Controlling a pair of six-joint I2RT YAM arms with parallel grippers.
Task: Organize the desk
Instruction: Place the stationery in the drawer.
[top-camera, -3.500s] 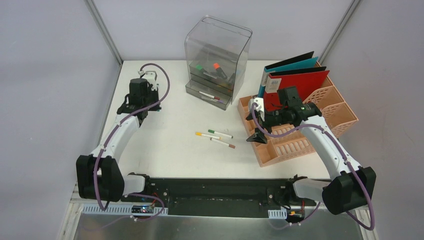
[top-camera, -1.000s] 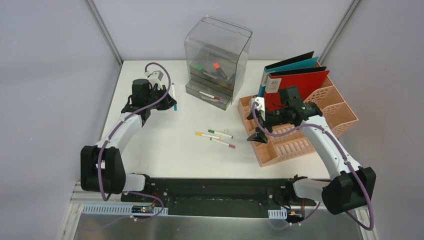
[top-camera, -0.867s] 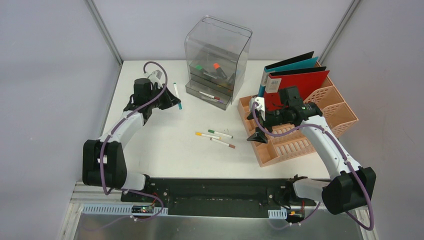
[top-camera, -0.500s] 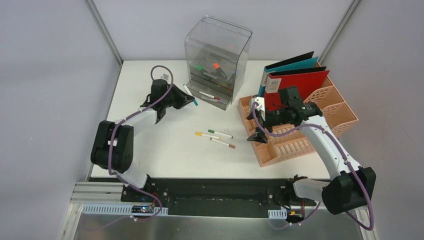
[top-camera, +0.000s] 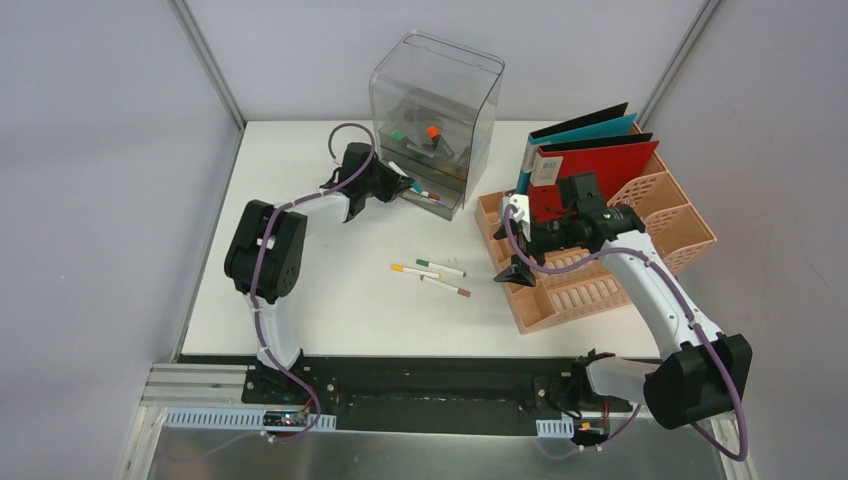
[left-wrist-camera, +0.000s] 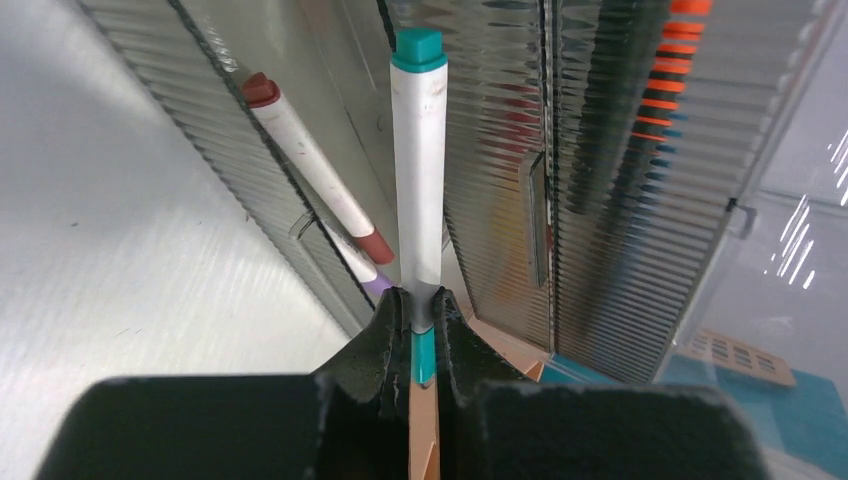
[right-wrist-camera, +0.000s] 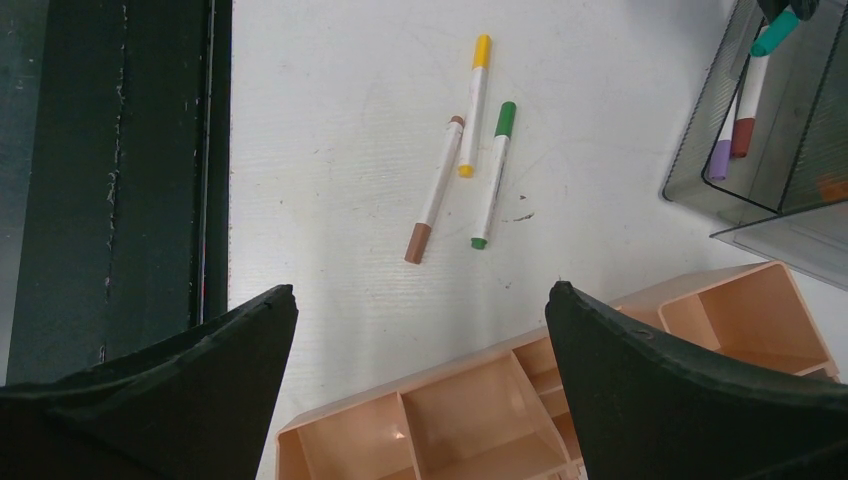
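Observation:
The white desk (top-camera: 330, 290) holds three loose markers: yellow (top-camera: 412, 271), green (top-camera: 440, 267) and brown (top-camera: 446, 287). They also show in the right wrist view: yellow (right-wrist-camera: 473, 105), green (right-wrist-camera: 495, 174), brown (right-wrist-camera: 434, 189). My left gripper (top-camera: 400, 186) is shut on a teal-capped white marker (left-wrist-camera: 418, 180) and holds it over the open bottom drawer (left-wrist-camera: 330, 250) of the clear grey drawer box (top-camera: 433, 120), where a red-capped marker (left-wrist-camera: 315, 170) lies. My right gripper (right-wrist-camera: 418, 330) is open and empty above the front of the peach rack (top-camera: 600, 260).
Teal and red binders (top-camera: 590, 160) stand in the peach rack at the back right. Grey walls frame the desk. A black and metal rail (top-camera: 430, 385) runs along the front edge.
My left arm has swung from the back left of the desk rightward to the drawer box, carrying the teal-capped marker. The right arm has not moved.

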